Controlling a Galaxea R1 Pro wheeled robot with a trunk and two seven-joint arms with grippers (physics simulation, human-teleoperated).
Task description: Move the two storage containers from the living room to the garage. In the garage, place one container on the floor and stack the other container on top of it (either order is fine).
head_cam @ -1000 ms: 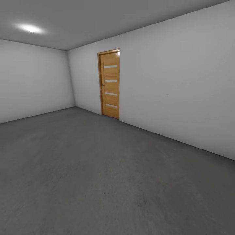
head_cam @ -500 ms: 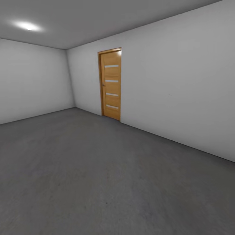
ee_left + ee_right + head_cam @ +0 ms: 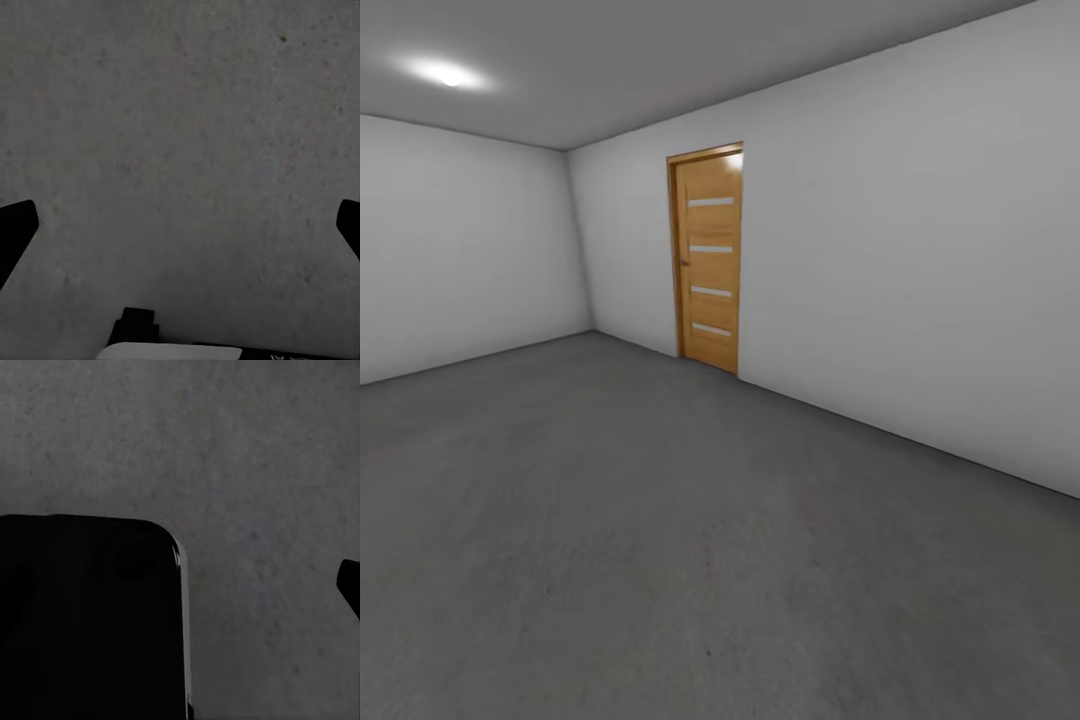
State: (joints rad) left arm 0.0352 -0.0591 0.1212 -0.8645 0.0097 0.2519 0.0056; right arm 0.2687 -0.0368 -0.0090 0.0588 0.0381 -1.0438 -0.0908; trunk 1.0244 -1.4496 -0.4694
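Note:
I am in the garage, a bare room with white-grey walls [image 3: 900,270] and a dark grey concrete floor [image 3: 660,540]. The two orange-red storage containers are out of view. My left gripper [image 3: 180,229] hangs open over the concrete, its dark fingertips [image 3: 15,225] far apart at the picture's two edges with nothing between them. My right gripper [image 3: 259,585] also faces the floor. One of its fingertips [image 3: 350,583] shows at the edge, set as wide as on the left, and it holds nothing.
A wooden slatted door [image 3: 710,260] stands shut in the wall ahead, near the room's far corner. A ceiling light [image 3: 445,72] glows at the upper left. A black rounded block [image 3: 90,615] of the robot covers part of the right wrist view.
The whole head view has shifted a little, so the door now sits slightly further right and larger. That is the camera moving. Nothing in the room has moved.

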